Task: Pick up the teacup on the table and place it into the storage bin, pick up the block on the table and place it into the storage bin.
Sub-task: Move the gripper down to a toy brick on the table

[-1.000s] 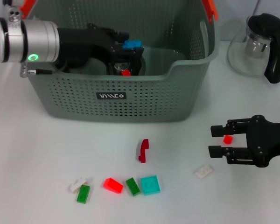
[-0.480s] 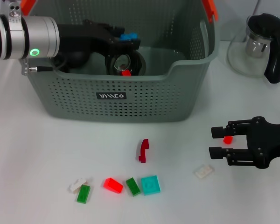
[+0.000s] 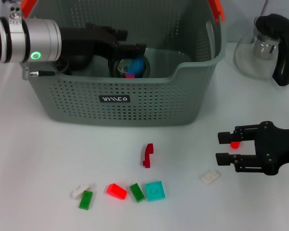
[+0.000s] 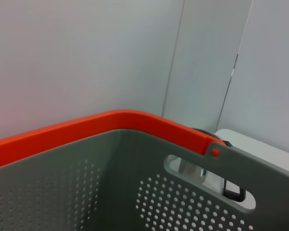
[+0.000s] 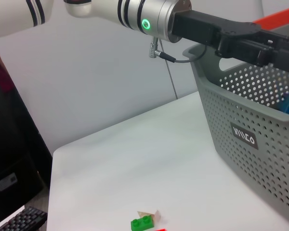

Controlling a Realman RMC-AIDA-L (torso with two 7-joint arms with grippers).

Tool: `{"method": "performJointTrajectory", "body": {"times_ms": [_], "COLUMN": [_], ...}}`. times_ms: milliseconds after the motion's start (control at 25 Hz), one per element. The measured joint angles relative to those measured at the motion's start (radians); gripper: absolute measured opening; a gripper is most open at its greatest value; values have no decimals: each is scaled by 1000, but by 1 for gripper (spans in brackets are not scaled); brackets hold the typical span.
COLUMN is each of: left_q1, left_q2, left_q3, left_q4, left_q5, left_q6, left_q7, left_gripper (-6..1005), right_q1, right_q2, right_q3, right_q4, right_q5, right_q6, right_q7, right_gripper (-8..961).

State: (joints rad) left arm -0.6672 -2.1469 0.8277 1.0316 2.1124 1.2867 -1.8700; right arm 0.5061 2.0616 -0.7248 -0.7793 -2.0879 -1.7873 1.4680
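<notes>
left gripper (image 3: 130,53) inside storage bin (image 3: 135,103), jaws spread over teacup (image 3: 130,67); right gripper (image 3: 226,147) open, idle; retreat could clip bin's rim

Inside the storage bin (image 3: 135,103), the blue block (image 3: 135,64) has been released from the left end effector (image 3: 127,48) and is now falling in front of the teacup (image 3: 130,68) below it, beside the red piece
</notes>
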Motion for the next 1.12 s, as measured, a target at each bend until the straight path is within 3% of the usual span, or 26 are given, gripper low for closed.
{"method": "performJointTrajectory", "body": {"times_ms": [200, 360, 520, 640, 800, 920, 1120], "left_q1": [7, 53, 140, 182, 257, 331, 361], "left_q2": [0, -1, -1, 0, -15, -31, -31], "left_q3": [-4, -21, -128, -238, -307, -311, -414], "left_q4": [7, 50, 44, -32, -87, -110, -259], "left_q5": [-11, -102, -343, -415, -320, -225, -20], "left_q6": [-2, 45, 265, 448, 585, 611, 604], "left_q7": [6, 19, 151, 284, 470, 616, 798], "left_gripper": [660, 686, 680, 678, 676, 675, 675], "right_q1": [-1, -2, -1, 1, 4, 5, 2], "right_q2": [0, 0, 0, 0, 2, 5, 8], "right_q3": [-2, -2, -1, 0, 0, -1, 1], "right_q4": [0, 0, 0, 0, 1, 1, 3], "right_q5": [0, 0, 0, 0, 0, 0, 0], "right_q6": [-1, -1, 3, 5, 6, 7, 8], "right_q7": [0, 0, 0, 0, 0, 0, 0], "right_gripper": [592, 592, 592, 592, 592, 592, 592]}}
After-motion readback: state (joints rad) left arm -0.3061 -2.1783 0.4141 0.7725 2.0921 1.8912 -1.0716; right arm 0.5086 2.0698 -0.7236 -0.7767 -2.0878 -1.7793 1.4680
